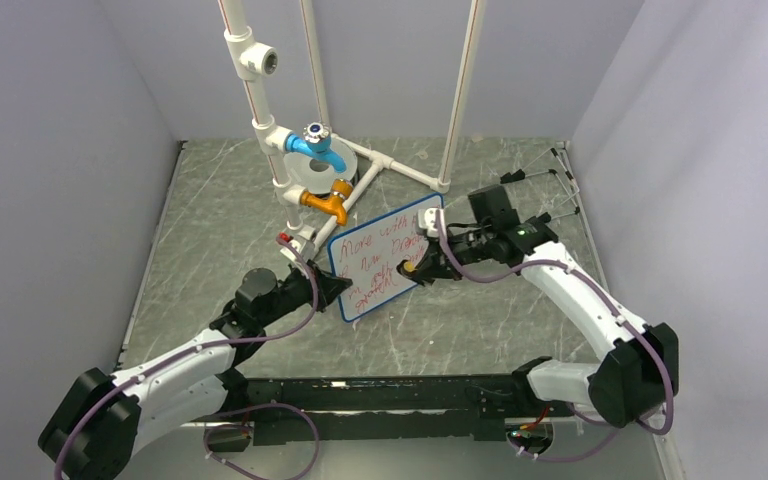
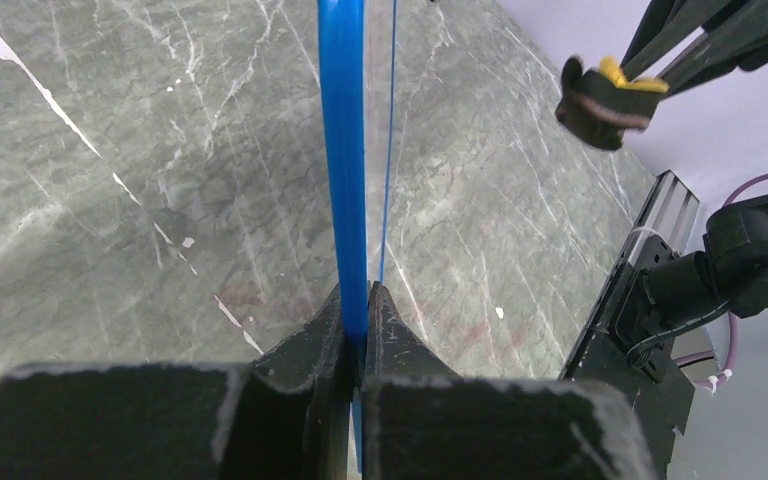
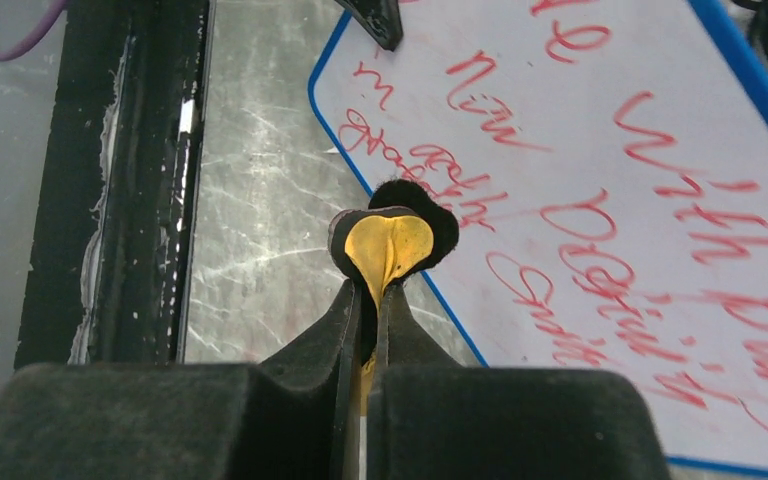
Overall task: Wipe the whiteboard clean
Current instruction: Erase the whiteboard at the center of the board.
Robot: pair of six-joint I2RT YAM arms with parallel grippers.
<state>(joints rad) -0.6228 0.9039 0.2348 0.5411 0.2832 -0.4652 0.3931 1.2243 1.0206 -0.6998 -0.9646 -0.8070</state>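
Red-inked whiteboard (image 1: 385, 258), rim pinched by the left gripper (image 2: 358, 305), we find facing the right gripper (image 3: 370, 300), clenched on an eraser (image 3: 392, 240) beside its edge.

from the left wrist we see the whiteboard (image 2: 343, 150) only edge-on, its face hidden and its length running off the picture's edge; from above, its red writing (image 1: 372, 245) is too small to read.

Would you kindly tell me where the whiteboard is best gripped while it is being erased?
Pinch the whiteboard edge-on at its blue rim, from the left, as the left gripper does: it is thin and flat, and this leaves the red writing clear.
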